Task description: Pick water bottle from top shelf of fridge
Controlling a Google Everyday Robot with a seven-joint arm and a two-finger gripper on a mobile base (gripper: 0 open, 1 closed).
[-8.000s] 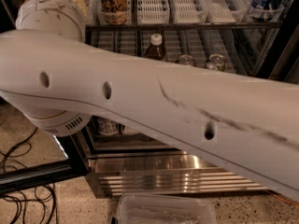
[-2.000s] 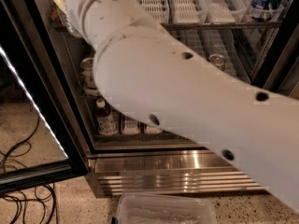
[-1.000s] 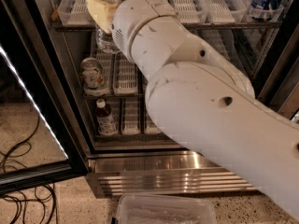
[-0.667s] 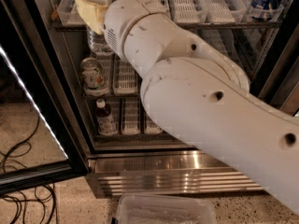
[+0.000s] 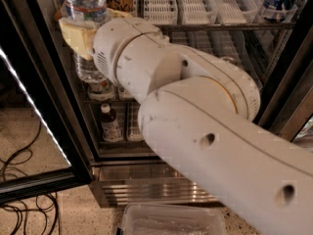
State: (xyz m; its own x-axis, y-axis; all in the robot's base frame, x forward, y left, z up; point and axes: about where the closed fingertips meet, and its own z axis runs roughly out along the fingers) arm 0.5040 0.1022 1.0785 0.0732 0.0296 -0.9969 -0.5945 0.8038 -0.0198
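Observation:
The water bottle (image 5: 86, 4) is clear and ribbed, with a thin label band, and stands upright at the top left, in front of the fridge's left edge. My gripper (image 5: 82, 31) is shut around its middle, with the yellowish fingers (image 5: 72, 35) wrapped on both sides. The bottle's lower part (image 5: 88, 68) hangs below the fingers. The top shelf (image 5: 161, 6) with long white slotted lane trays runs to the right behind my arm. The bottle's cap is out of view.
A small brown-liquid bottle (image 5: 110, 124) stands on a lower shelf. The open glass door with its lit strip (image 5: 34, 106) is at the left. The ribbed steel base (image 5: 146, 187) is below, with a clear plastic bin (image 5: 171, 220) and cables (image 5: 19, 180) on the floor.
My arm has swung from across the view toward the top left shelf. In the last second, the gripper and the bottle have moved slightly left and toward the camera.

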